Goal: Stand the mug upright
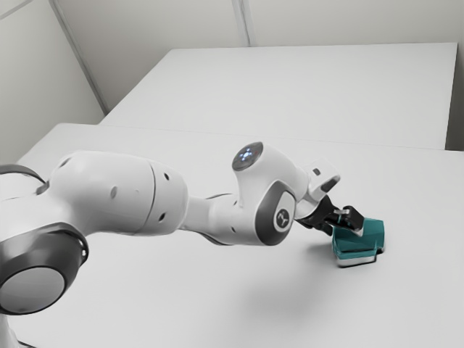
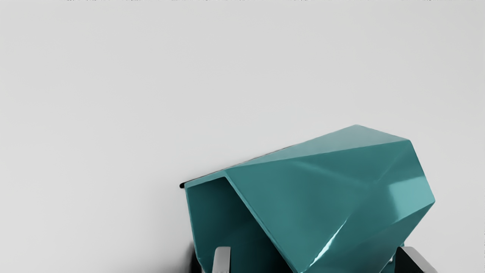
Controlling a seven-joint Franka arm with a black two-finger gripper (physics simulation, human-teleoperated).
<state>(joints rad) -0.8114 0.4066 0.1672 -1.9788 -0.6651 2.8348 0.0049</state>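
Teal is the mug, and it lies on its side on the white table, at the exterior view's right. The gripper is over it, coming from the exterior view's left, and is open, with its fingers well apart. In the wrist view, the long axis of the mug goes slantwise from one finger toward the other. Its mouth is at the side of one finger, the other end at the side of the second. The inside is dark, so its depth is hard to see. The near part of the mug is cut off between the fingers, and I cannot tell if they touch it.
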